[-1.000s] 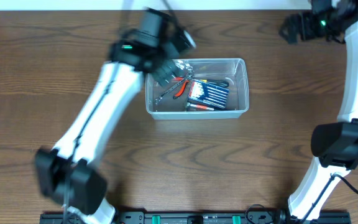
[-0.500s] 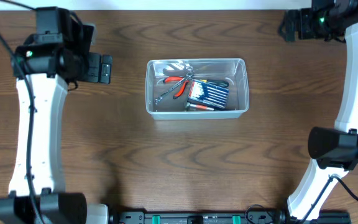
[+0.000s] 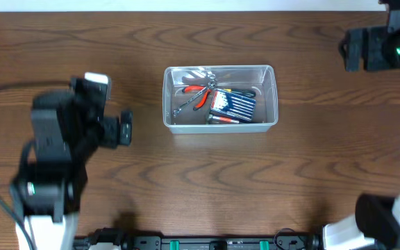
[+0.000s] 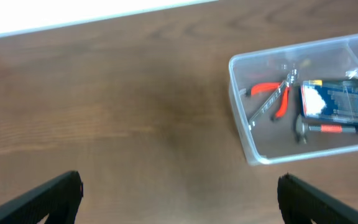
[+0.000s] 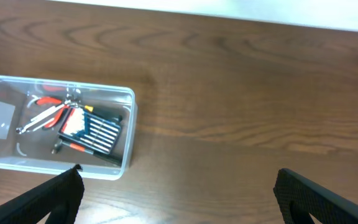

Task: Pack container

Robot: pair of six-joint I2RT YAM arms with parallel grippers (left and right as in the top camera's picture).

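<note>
The clear plastic container (image 3: 270, 76) stands at the table's middle back. Inside lie red-handled pliers (image 3: 200, 94), a blue screwdriver set (image 3: 232, 105) and a small hammer (image 3: 222, 119). It also shows in the left wrist view (image 4: 244, 127) and the right wrist view (image 5: 126, 127). My left gripper (image 3: 125, 128) is open and empty, raised over the table left of the container. My right gripper (image 3: 348, 48) is open and empty, high at the far right back. Both wrist views show wide-spread fingers (image 4: 55, 194) (image 5: 55, 196) with nothing between them.
The brown wood table (image 3: 221, 180) carries only the container. Its far edge (image 4: 73, 25) meets a white surface. A black rail with green marks (image 3: 214, 243) runs along the front edge.
My left arm has swung away from the container to the far left, then back toward the front left. My right gripper has shifted forward and right.
</note>
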